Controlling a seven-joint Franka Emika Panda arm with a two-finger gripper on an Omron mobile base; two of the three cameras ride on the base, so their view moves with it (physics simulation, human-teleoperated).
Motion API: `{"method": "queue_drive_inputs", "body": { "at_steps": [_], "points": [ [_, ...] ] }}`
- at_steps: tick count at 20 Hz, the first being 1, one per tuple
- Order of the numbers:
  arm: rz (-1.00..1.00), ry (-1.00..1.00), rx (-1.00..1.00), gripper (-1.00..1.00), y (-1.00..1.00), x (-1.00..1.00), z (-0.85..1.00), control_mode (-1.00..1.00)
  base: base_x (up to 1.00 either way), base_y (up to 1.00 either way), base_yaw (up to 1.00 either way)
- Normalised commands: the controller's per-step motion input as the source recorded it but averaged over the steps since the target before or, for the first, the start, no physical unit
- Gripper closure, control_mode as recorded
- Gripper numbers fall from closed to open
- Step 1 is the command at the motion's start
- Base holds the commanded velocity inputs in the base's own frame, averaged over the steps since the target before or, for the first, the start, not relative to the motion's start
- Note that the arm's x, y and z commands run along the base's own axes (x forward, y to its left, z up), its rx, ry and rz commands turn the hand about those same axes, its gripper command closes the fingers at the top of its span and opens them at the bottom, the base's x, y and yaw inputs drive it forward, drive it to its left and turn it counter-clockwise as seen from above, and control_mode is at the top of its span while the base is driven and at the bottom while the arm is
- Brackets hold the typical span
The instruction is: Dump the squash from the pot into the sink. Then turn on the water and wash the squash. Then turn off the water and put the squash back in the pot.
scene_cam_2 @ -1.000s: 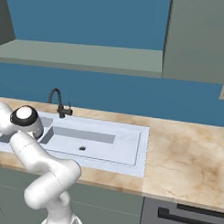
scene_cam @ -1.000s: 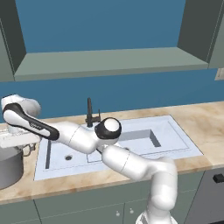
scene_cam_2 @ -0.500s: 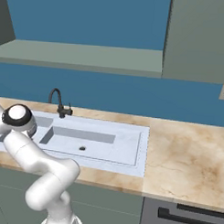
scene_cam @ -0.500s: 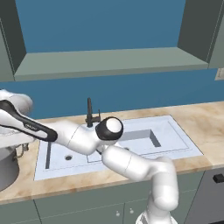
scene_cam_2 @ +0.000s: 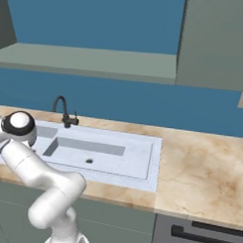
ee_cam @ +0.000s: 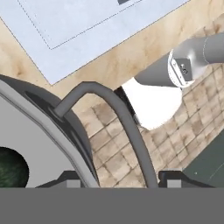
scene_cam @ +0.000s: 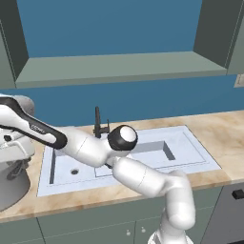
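1. The gripper is sitting right at the pot's dark loop handle. The 2 finger tips are standing one on each side of the handle, so the handle is running btwn them. Can't tell if they are pressing on it or just beside it.
2. In the left base view the hand is reaching over the pot, at the far left of the counter.
3. The squash is lying inside the pot, on its light grey bottom. It is looking dark green.
4. The sink is lying just beside the pot, to the pot's right in the left base view.
5. The faucet is standing at the back of the sink, away from the pot.
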Motion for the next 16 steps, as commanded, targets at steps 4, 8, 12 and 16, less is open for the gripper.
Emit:
{"method": "queue_drive_inputs", "body": {
  "at_steps": [4, 8, 12, 16],
  "points": [
    [-0.73, 0.0, 0.01, 1.0, -0.24, -0.6, 0.0, -1.0, 0.0, 0.0, 0.0],
    [-0.73, 0.0, 0.0, 1.0, -0.24, -0.57, -0.03, -1.0, 0.0, 0.0, 0.0],
    [-0.69, -0.04, 0.0, 1.0, -0.21, -0.61, -0.09, -1.0, 0.0, 0.0, 0.0],
    [-0.66, -0.17, -0.03, 1.0, -0.17, -0.57, -0.05, -1.0, 0.0, 0.0, 0.0]
  ]
}}
